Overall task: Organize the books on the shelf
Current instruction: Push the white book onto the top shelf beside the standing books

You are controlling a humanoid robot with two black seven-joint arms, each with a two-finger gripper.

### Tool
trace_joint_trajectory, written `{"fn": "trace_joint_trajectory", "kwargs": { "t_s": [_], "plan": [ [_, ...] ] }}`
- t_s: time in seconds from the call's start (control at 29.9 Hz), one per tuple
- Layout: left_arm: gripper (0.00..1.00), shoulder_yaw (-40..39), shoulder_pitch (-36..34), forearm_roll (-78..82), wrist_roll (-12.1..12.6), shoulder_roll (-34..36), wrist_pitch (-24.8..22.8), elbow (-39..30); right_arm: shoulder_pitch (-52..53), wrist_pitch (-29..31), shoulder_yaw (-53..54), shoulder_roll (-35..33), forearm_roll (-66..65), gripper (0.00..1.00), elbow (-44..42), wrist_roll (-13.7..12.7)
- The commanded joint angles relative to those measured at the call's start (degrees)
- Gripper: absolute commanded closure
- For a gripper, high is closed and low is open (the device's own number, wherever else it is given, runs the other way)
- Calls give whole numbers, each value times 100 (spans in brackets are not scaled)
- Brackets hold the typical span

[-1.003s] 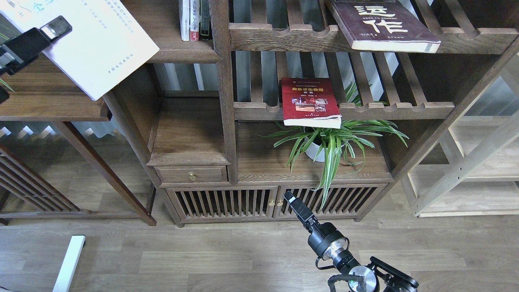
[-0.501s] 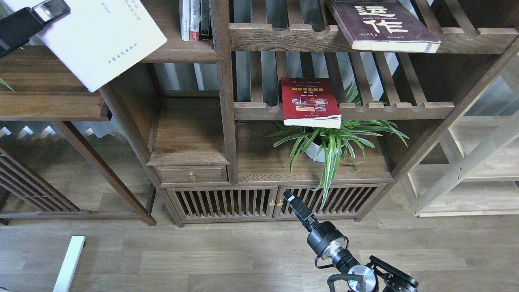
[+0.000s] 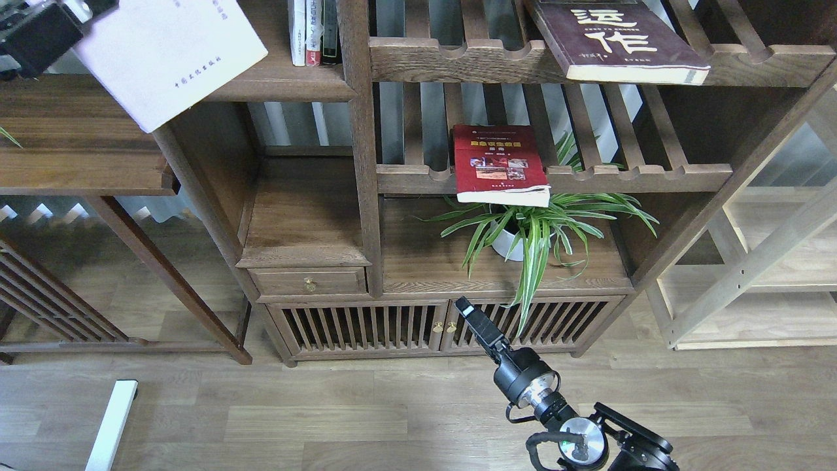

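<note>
**Pale book carried higher toward the far-left shelf**

Since a second earlier, the pale lavender-white book (image 3: 163,55) had travelled up, its top now cut off by the frame, and the right arm had crept slightly farther toward the cabinet.

Largest in view, the dark wooden bookcase (image 3: 366,196) filled the far middle. Its solid walnut shelf (image 3: 288,82) sat at upper left, bare along its rounded front edge, with three thin volumes (image 3: 314,33) upright against the right-hand post. The pale book's right corner overlapped that shelf's left part, while its near corner overhung the lower side shelf (image 3: 78,157).

The maroon book (image 3: 618,42) lay flat on the upper slatted rack, its near edge jutting past the scalloped rail. The red book (image 3: 500,163) lay on the lower rack, likewise overhanging, directly above a potted plant (image 3: 529,229).

The left gripper (image 3: 55,23) was clamped on the pale book's left edge. The right gripper (image 3: 472,320) hung near the floor before the cabinet doors, holding nothing; how far apart its fingers stood could not be told.
</note>
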Motion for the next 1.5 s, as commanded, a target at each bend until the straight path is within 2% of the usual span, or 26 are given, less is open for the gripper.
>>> {"fn": "trace_joint_trajectory", "kwargs": {
  "t_s": [0.0,0.07,0.3,0.5,0.57,0.74,0.9,1.07,1.34,1.47],
  "plan": [
    [96,107,94,-139,-132,-111,321,-30,1,0,4,0,0,1,-1,1],
    [96,142,121,-183,-194,-155,462,-144,1,0,4,0,0,1,-1,1],
    [95,142,77,-824,-150,-286,1130,-250,10,0,-5,0,0,1,-1,-8],
    [95,124,-28,-1044,157,-427,1657,-180,1,0,-14,0,0,1,-1,-8],
    [95,98,-168,-1114,236,-628,1981,-171,1,0,-22,0,0,1,17,-8],
    [95,37,-581,-1238,246,-1050,2931,-171,1,0,-14,0,-9,1,61,-8],
    [94,63,-705,-1229,298,-1332,3336,-162,-17,0,4,0,-9,1,122,1],
    [94,98,-758,-1203,368,-1552,3539,-136,-25,0,-5,0,-9,1,140,1],
    [96,177,-933,-623,843,-1710,3556,119,-34,0,4,0,-9,1,193,-8],
    [96,195,-1249,-578,1089,-1824,3644,277,-69,0,4,0,-9,1,236,-8]
  ]
}}
